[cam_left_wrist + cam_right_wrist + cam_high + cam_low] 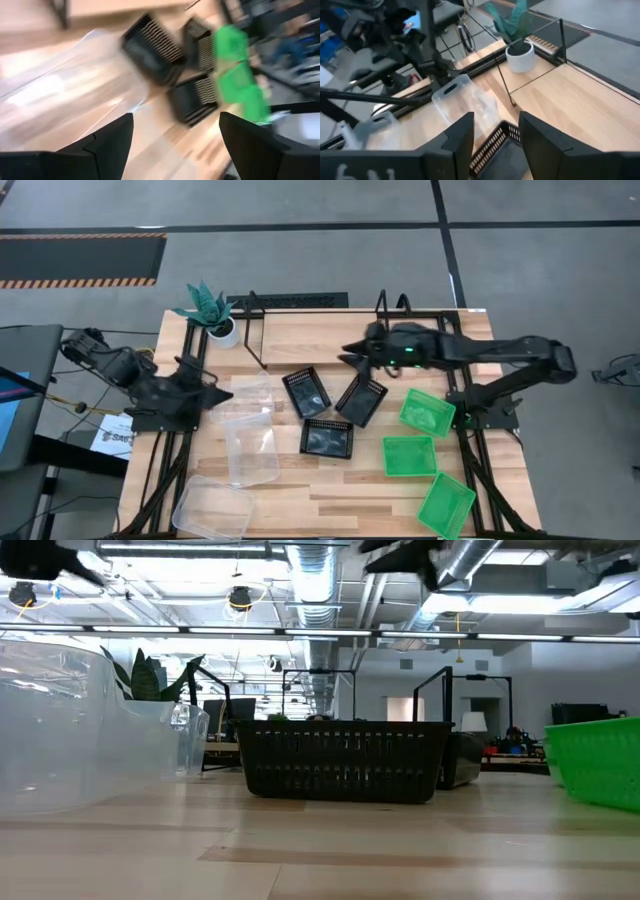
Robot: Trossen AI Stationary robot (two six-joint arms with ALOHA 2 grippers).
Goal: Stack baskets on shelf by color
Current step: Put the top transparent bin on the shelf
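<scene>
Three clear baskets (250, 450) lie flat on the table's left half, three black mesh baskets (327, 437) in the middle and three green baskets (409, 455) on the right. The shelf (310, 330), a light board in a thin black frame, stands at the far edge. My left gripper (215, 395) is open beside the farthest clear basket (252, 394); in its wrist view the left gripper (175, 145) is above the table with the clear basket (60, 95) ahead. My right gripper (352, 358) is open, and in its wrist view (497, 135) it hovers over a black basket (495, 150).
A white plant pot (222, 330) with a green plant stands at the far left corner, next to the shelf's frame (252, 340). Bare wood shows along the near middle of the table (330, 500). The low view shows a black basket (345, 760) in the centre.
</scene>
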